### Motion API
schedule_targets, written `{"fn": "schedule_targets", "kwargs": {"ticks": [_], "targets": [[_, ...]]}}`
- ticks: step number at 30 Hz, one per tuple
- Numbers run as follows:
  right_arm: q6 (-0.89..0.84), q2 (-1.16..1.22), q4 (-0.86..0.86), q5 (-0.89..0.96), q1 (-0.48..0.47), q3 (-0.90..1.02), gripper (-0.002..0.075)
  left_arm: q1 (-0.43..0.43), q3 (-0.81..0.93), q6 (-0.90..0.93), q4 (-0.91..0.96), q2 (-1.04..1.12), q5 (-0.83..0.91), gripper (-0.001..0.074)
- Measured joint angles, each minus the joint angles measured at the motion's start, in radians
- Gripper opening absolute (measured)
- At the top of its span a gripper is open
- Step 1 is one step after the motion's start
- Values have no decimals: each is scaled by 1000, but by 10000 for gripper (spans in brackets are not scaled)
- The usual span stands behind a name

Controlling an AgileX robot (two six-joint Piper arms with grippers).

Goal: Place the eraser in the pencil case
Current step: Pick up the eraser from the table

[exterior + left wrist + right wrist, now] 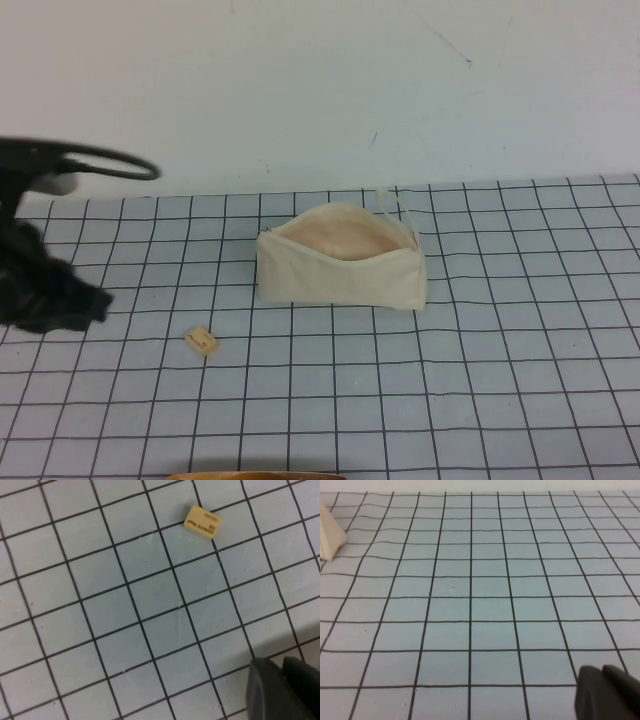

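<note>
One eraser (202, 341), one pencil case (340, 268); left gripper (60, 300) nearby, right gripper (607, 692) apart.

Pale blue table mat (500, 380) with black grid lines, running back to white wall. Pencil case (340, 270) sits on it near middle, mouth open, peach lining showing, loop cord at right end. Eraser (202, 341) lies flat on grid, well apart from case, nearer front and to left, turned askew to lines.

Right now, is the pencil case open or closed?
Open: the pencil case gapes at its top, showing peach lining. The eraser lies outside on the mat.
</note>
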Motion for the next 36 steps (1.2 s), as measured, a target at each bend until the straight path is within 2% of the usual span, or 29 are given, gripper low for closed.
{"fn": "schedule_targets", "kwargs": {"ticks": [3, 4, 5, 7, 9, 11, 17, 23, 36], "targets": [[0, 0, 0, 0, 0, 0, -3, -35, -64, 4, -2, 116, 10, 89], [0, 0, 0, 0, 0, 0, -3, -53, -82, 10, -2, 154, 12, 135], [0, 0, 0, 0, 0, 0, -3, -93, -115, 34, 12, 223, 12, 233], [0, 0, 0, 0, 0, 0, -3, -142, -142, 65, 33, 284, 7, 338], [0, 0, 0, 0, 0, 0, -3, -185, -163, 73, 63, 333, -7, 415], [0, 0, 0, 0, 0, 0, -3, -210, -194, 42, 96, 390, -5, 459], [0, 0, 0, 0, 0, 0, -3, -210, -304, -27, 161, 567, 17, 488], [0, 0, 0, 0, 0, 0, -3, -209, -373, -8, 182, 664, -37, 490], [0, 0, 0, 0, 0, 0, -3, -209, -377, 82, 180, 751, -121, 490]]}}
